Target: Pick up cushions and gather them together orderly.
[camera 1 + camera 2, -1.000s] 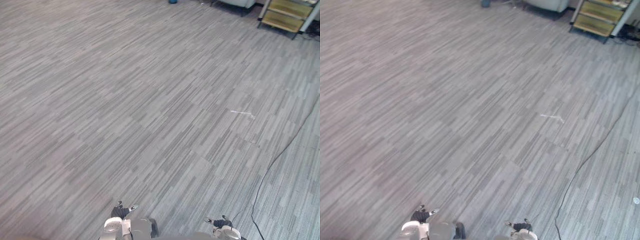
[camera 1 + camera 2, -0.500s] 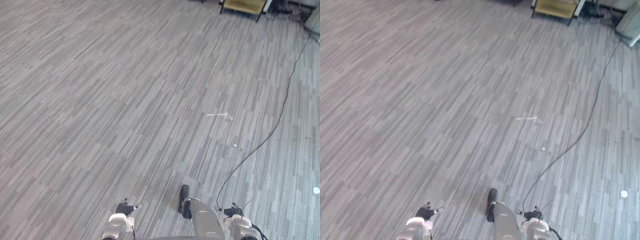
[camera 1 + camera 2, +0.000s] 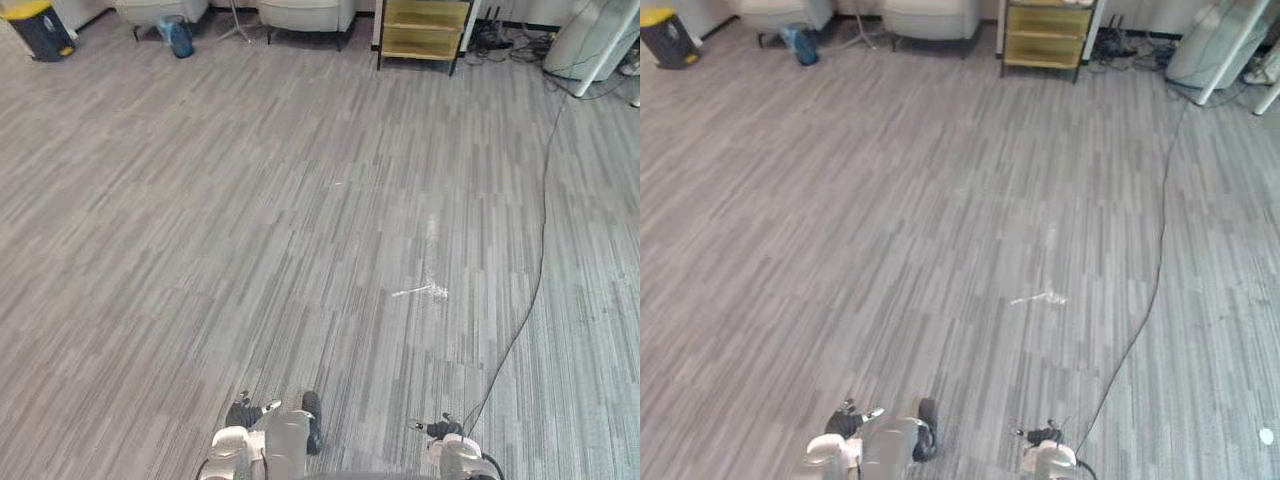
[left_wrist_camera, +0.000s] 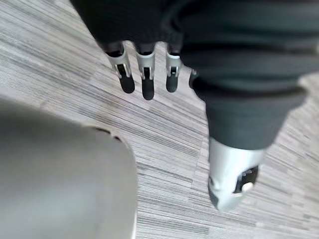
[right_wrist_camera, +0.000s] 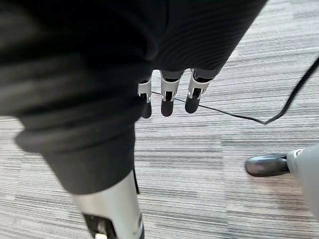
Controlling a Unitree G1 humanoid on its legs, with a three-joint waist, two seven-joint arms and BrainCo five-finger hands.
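Note:
My left hand (image 3: pixel 243 412) hangs low at the near edge of the left eye view, over bare grey carpet. In the left wrist view its fingers (image 4: pixel 144 74) are straight and relaxed, the thumb (image 4: pixel 232 179) stands apart, and nothing is held. My right hand (image 3: pixel 440 430) hangs the same way at the lower right. Its fingers (image 5: pixel 169 97) point down at the floor, open and empty.
Two pale armchairs (image 3: pixel 305 12) (image 3: pixel 160 10) stand along the far wall, with a yellow-wood shelf unit (image 3: pixel 422 28) to their right. A blue bin (image 3: pixel 177 36) and a dark bin with a yellow top (image 3: pixel 40 25) are at the far left. A white scrap (image 3: pixel 420 291) lies mid-floor.
The camera has swung and lifted, so the far wall with the armchairs, bins and shelf unit has come into view. Both hands stay hanging low and open.

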